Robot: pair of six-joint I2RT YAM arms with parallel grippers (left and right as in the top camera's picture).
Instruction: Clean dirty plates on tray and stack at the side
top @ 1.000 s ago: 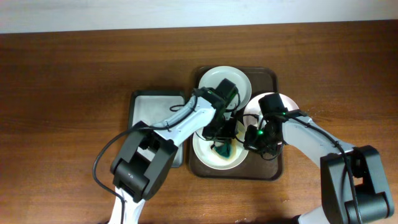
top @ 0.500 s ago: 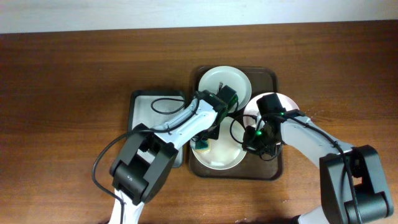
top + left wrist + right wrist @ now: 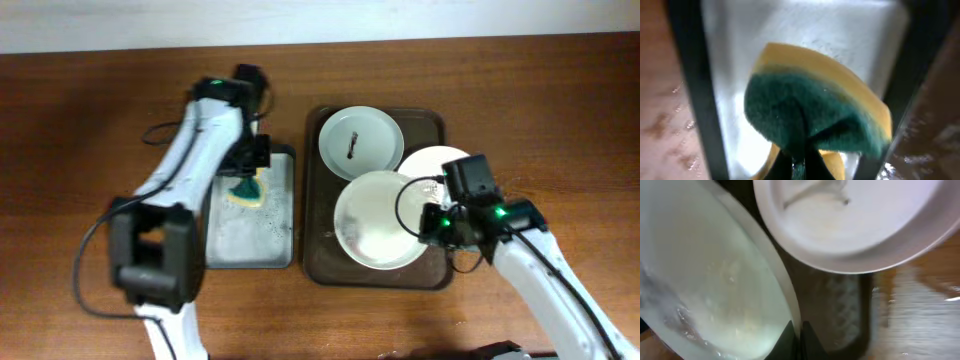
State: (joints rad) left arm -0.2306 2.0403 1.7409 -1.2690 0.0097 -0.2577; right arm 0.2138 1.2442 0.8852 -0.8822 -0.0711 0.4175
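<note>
From above, the left gripper hangs over the grey tray, clear of the action, with a green-and-yellow sponge pinched between its fingers. Over on the brown tray sit two plates: the back plate with a dark smear at its centre and the right-hand plate partly tucked under its neighbour; the front plate, wet and looking clean, is held above the tray. The right gripper is at that front plate's right edge. Down the left wrist camera, the fingers are clamped on the sponge's upper side, green scrubbing face folded toward the lens, the grey tray's pale floor behind it. The right wrist camera confirms the grip: both fingers close on the front plate's rim, one above and one below, the plate tilting up off the brown tray and spreading away to the robot's left. The right-hand plate lies just beyond, and bare table shows past the tray's rim on the right. That is the key relation: plate left of the fingers, open table to the right, right arm nearer, so I judge it will carry the plate sideways to start the stack.
</note>
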